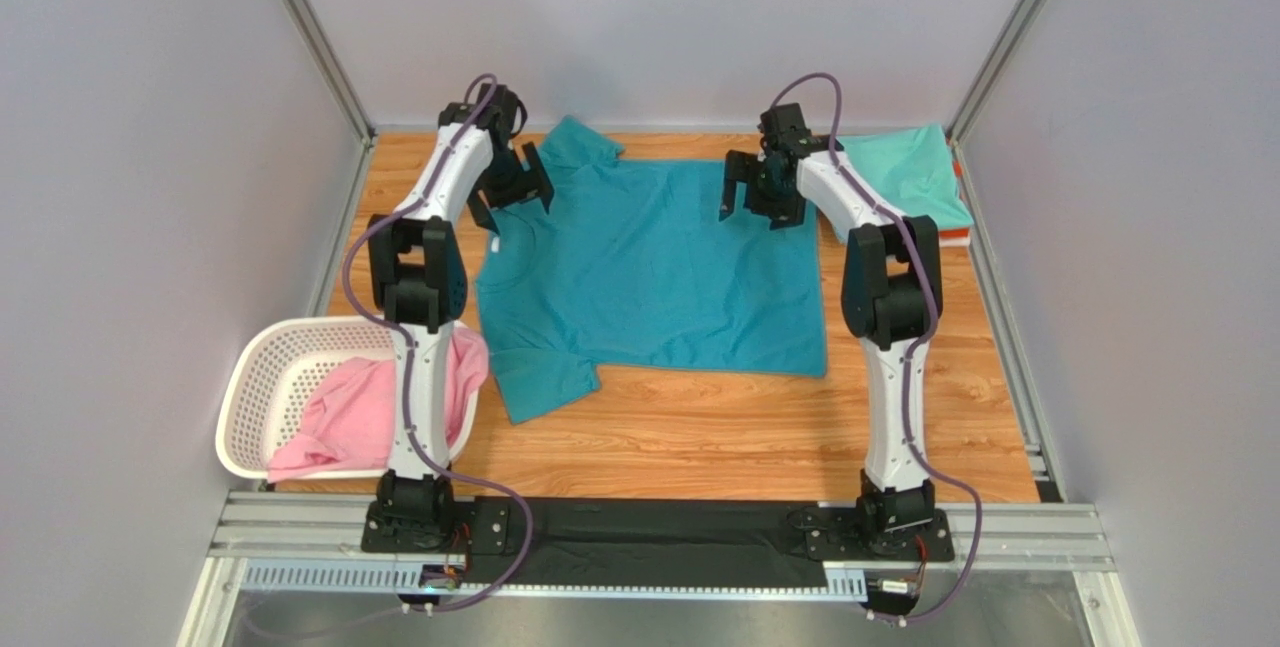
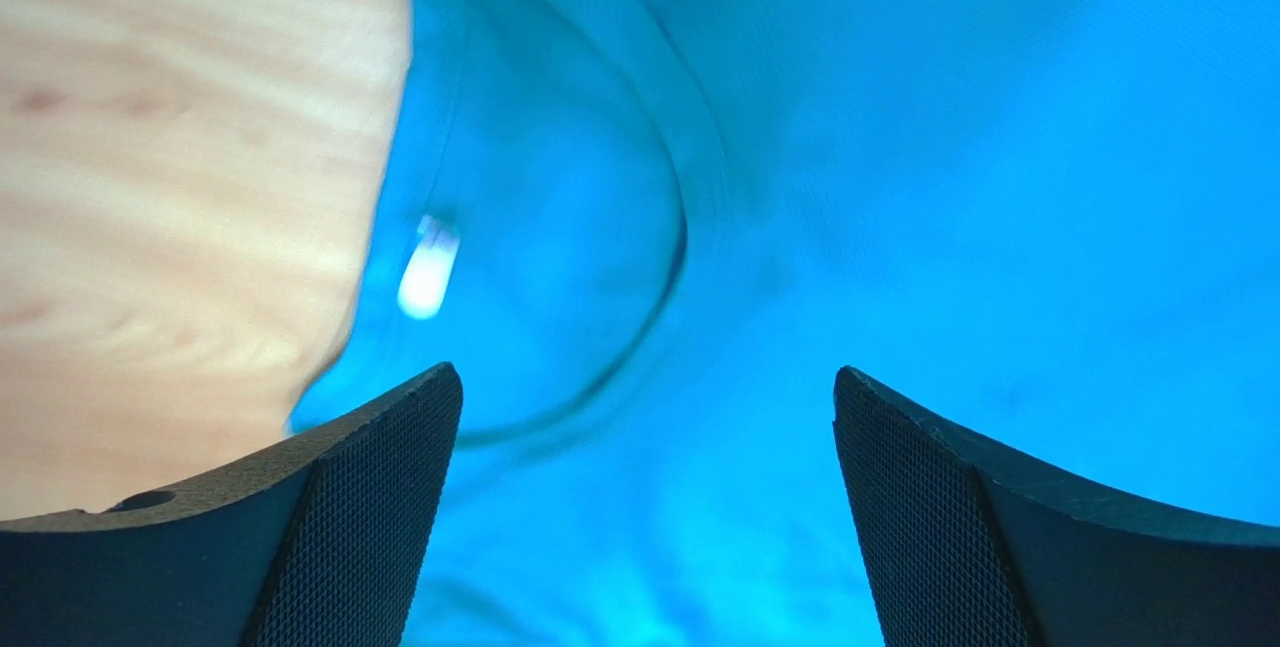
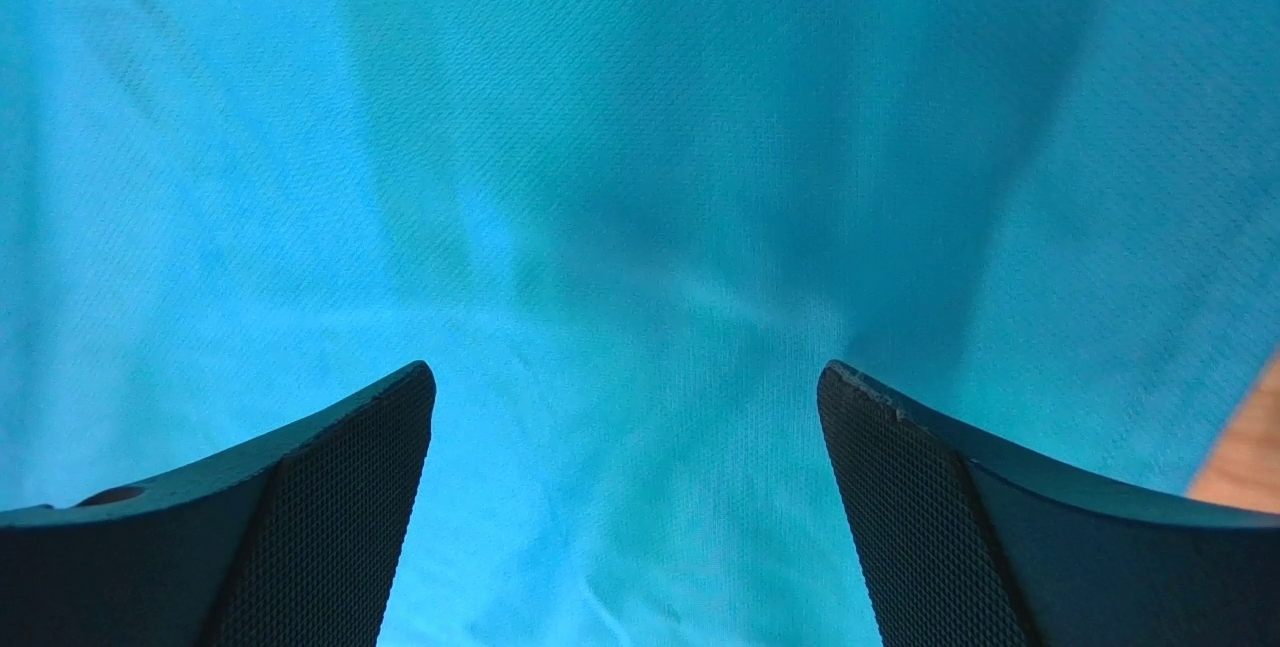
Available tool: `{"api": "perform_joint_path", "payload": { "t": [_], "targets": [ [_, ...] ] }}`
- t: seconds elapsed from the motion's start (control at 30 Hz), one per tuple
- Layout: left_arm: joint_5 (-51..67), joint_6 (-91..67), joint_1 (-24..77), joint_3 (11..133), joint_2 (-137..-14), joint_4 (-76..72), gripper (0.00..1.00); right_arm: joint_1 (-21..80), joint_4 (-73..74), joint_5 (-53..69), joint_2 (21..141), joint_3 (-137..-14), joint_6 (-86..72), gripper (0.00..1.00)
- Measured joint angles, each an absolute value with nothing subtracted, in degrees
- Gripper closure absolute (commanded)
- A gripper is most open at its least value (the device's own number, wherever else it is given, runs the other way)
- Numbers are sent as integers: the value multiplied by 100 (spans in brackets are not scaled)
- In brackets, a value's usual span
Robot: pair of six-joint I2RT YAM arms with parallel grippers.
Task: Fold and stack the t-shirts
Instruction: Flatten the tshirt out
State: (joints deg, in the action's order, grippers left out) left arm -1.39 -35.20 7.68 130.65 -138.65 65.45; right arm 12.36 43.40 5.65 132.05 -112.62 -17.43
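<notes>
The deep teal t-shirt (image 1: 661,269) lies spread flat on the wooden table, its collar at the left. My left gripper (image 1: 508,197) is open and empty above the collar; the left wrist view shows the neckline (image 2: 661,227) with a white label (image 2: 427,266) between its fingers (image 2: 361,527). My right gripper (image 1: 760,197) is open and empty above the shirt's far right part; the right wrist view shows plain teal cloth (image 3: 631,227). A folded mint green t-shirt (image 1: 914,175) lies at the far right over an orange one (image 1: 957,238). The pink t-shirt (image 1: 349,415) sits crumpled in the basket.
The white lattice basket (image 1: 263,377) stands at the near left beside the left arm. Grey walls and metal posts close in the table on three sides. Bare wood (image 1: 721,437) shows in front of the teal shirt.
</notes>
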Motion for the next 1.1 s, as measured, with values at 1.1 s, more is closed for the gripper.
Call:
{"api": "perform_joint_path", "payload": {
  "t": [1.1],
  "targets": [
    [-283,-4797,2762,4687,-7636,4751,20,1717,3739,607,7041,-5168,-2523,0]
  ]
}}
